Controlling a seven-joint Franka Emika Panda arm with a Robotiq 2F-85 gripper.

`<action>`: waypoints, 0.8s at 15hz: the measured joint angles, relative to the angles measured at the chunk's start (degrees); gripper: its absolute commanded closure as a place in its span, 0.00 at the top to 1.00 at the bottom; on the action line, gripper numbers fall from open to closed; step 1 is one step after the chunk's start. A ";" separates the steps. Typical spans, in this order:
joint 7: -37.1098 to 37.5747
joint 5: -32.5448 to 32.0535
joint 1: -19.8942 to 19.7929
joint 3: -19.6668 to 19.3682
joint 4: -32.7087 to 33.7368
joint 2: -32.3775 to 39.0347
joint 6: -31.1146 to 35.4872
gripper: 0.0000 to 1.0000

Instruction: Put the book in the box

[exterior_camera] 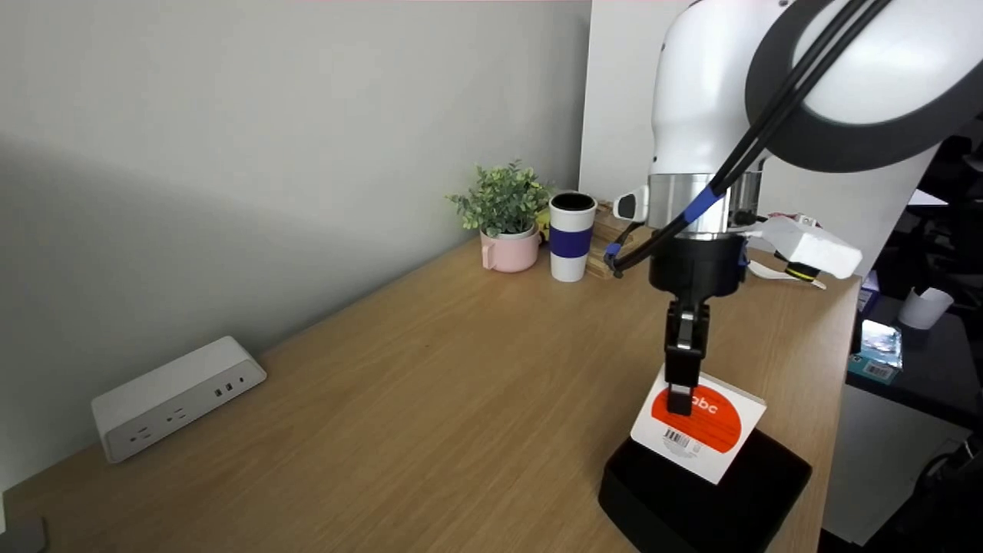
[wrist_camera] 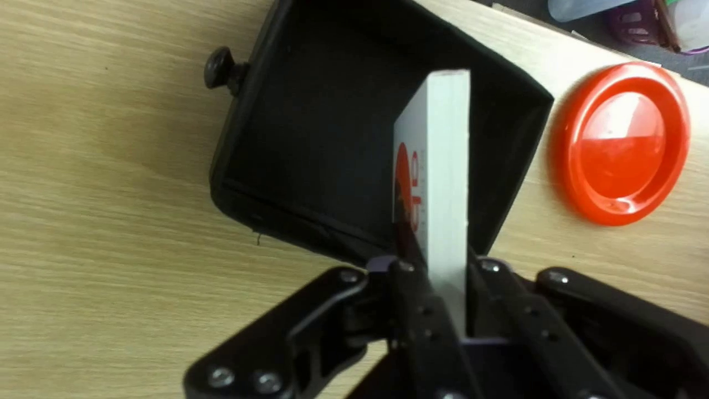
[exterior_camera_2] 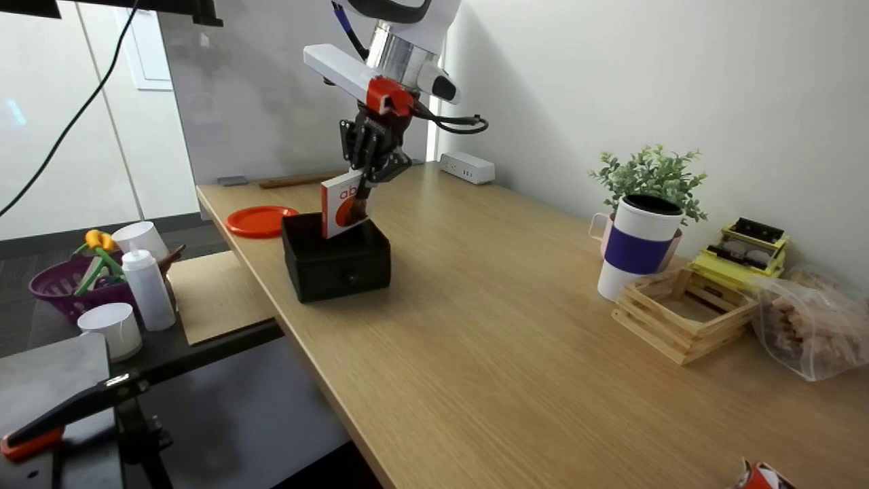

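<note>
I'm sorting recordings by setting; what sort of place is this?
Probably an office or lab workspace: a white power strip with outlets sits on a long wood-grained desk, and a robot arm reaches over it.

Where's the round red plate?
In the wrist view, the round red plate lies at the right, on the pale wood-grained table, just beside the low square black box.

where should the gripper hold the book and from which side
Probably by the flat covers of the book, one finger on each, from above, as the gripper has it. It's thin and on edge over the box, so squeezing across its thickness should be easiest and leave the lower part free.
</note>
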 measured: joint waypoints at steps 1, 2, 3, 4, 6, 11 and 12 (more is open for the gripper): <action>0.66 -0.20 0.04 0.00 -0.11 -0.01 -0.01 0.04; 1.26 -0.55 0.06 0.00 -0.24 -0.02 -0.02 0.04; 1.85 -0.97 0.07 0.00 -0.40 -0.03 -0.03 0.04; 2.29 -1.33 0.08 0.00 -0.59 -0.04 -0.03 0.04; 3.02 -2.37 0.13 0.00 -0.97 -0.06 -0.08 0.04; 4.01 -4.66 0.42 0.00 -1.61 -0.13 -0.27 0.04; 4.13 -5.00 0.45 0.00 -1.68 -0.13 -0.32 0.04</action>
